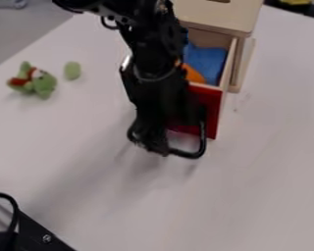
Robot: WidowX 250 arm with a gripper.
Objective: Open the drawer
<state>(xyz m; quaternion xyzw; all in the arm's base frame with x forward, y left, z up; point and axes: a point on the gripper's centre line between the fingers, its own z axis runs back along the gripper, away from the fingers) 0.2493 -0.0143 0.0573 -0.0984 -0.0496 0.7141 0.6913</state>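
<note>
Drawer (pixel 227 65) is sticking out of a pale wooden cabinet (pixel 220 15), standing part-way open just beyond the end effector (pixel 165 146) and toward the view's right. Its long axis is running from the cabinet, up and beyond the end effector, down toward the near side of the view, leaning slightly leftward on the way. The red front (pixel 211 113) is facing the near side and a little to the left, standing upright, with its left part hiding behind the end effector and its right part showing past it. The drawer's open top is facing upward, and inside it a blue item (pixel 207 61) is lying near the right-hand wall, with an orange item (pixel 194 74) resting nearer the front, both beyond the end effector. The black arm (pixel 151 51) is coming in from the top edge, and the end effector is hanging low in front of the red panel; whether it is gripping anything, or is standing wide or narrow, I cannot tell. A black curved piece (pixel 201 147) is bending just beside it on the right, and I cannot tell what it is belonging to. Well to the left of the end effector and farther back, a green-and-red toy (pixel 36 81) is lying on the white surface (pixel 268 171), with a small green oval thing (pixel 72 70) resting near it, on the side toward the arm.
</note>
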